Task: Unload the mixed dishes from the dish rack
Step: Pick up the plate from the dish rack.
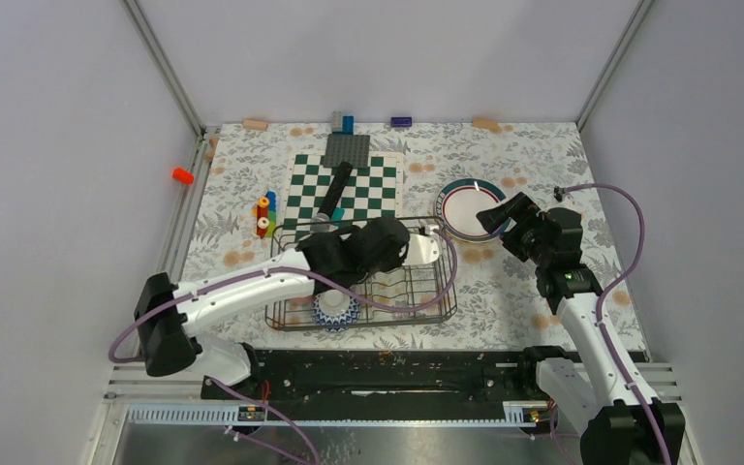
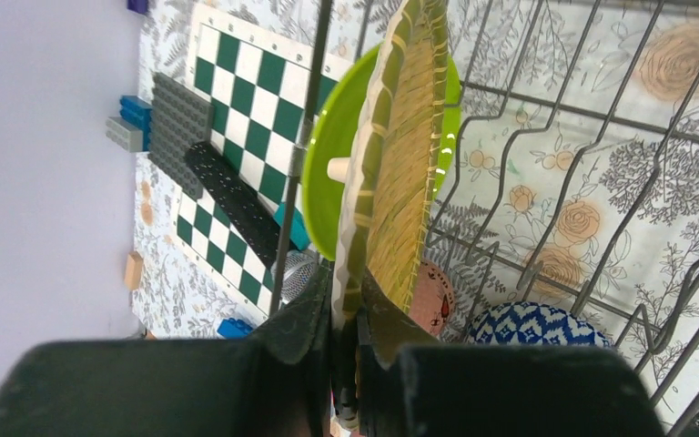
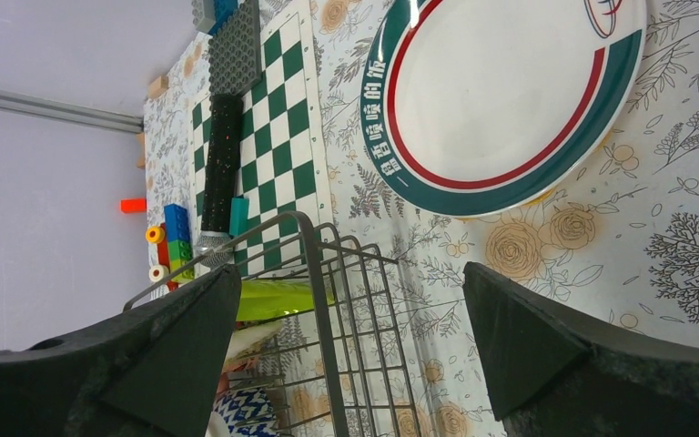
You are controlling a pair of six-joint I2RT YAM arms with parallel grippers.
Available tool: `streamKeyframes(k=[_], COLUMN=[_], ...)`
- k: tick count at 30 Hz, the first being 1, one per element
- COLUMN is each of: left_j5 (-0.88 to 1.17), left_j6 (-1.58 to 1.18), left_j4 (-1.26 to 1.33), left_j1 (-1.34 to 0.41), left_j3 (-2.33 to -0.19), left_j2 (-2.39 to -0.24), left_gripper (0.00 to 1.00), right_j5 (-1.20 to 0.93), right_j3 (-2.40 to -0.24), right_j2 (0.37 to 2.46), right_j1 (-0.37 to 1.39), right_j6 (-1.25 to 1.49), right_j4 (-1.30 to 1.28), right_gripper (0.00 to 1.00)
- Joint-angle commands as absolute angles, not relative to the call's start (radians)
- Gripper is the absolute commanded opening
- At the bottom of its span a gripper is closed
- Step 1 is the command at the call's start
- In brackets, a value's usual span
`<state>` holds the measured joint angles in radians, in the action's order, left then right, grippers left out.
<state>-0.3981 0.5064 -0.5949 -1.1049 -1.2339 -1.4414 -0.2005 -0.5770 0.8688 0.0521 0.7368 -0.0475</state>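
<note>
Plainly, the unloading is only getting started: one dish, the teal-rimmed white plate, is lying flat on the table just right of the dish rack, and the others I can see are sitting inside the wire. I am working on the next one now. My left claw is reaching down into the rack and clenching the rim of the yellow-orange plate, which is standing on edge between the prongs. The lime-green plate is standing upright right beside it, on the far side, close enough that I am judging a straight upward lift to be the safe way out. The blue-and-white patterned bowl is resting on the rack floor, with a salmon-pink round piece next to it, perhaps a mug; I cannot tell. My right claw is hanging released and holding nothing, near the teal-rimmed plate and the rack's corner
</note>
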Motion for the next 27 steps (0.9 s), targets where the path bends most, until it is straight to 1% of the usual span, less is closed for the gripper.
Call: streamKeyframes(k=[1,4,10,15,21,24,27], left_j5=[-0.385,-0.342,-0.321,-0.306,-0.441,-0.531,-0.552], left_j6=[0.526,0.525,0.497,0.424,0.276,0.135,-0.037], left_j4=[-0.558,-0.558,-0.546,-0.441,-0.225,-0.132,-0.058], left_j1=[-1.113,-1.114,-1.114,-1.115,-1.115,-1.115,-1.115], left_j3=[-1.312,-1.309,-1.297,-1.246,-1.113,-1.053,-1.001], left_j2=[-1.336,-1.298,-1.238,-1.153,-1.034,-0.982,-0.931], left_gripper=[0.0,0.0,0.0,0.0,0.0,0.0,0.0], right_j5=[-0.213,-0.22,-0.258,-0.31,-0.433,-0.498,-0.569], right_j3=[-0.571,-0.563,-0.549,-0.531,-0.507,-0.485,-0.466], right_j2=[0.854,0.845,0.833,0.818,0.808,0.808,0.813], right_j1=[0.053,0.054,0.054,0.054,0.054,0.054,0.054], right_j6=[0.723,0.726,0.732,0.737,0.724,0.742,0.767], right_j4=[-0.01,0.016,0.061,0.111,0.2,0.292,0.38], right_gripper=[0.99,1.0,1.0,1.0,1.0,0.99,1.0])
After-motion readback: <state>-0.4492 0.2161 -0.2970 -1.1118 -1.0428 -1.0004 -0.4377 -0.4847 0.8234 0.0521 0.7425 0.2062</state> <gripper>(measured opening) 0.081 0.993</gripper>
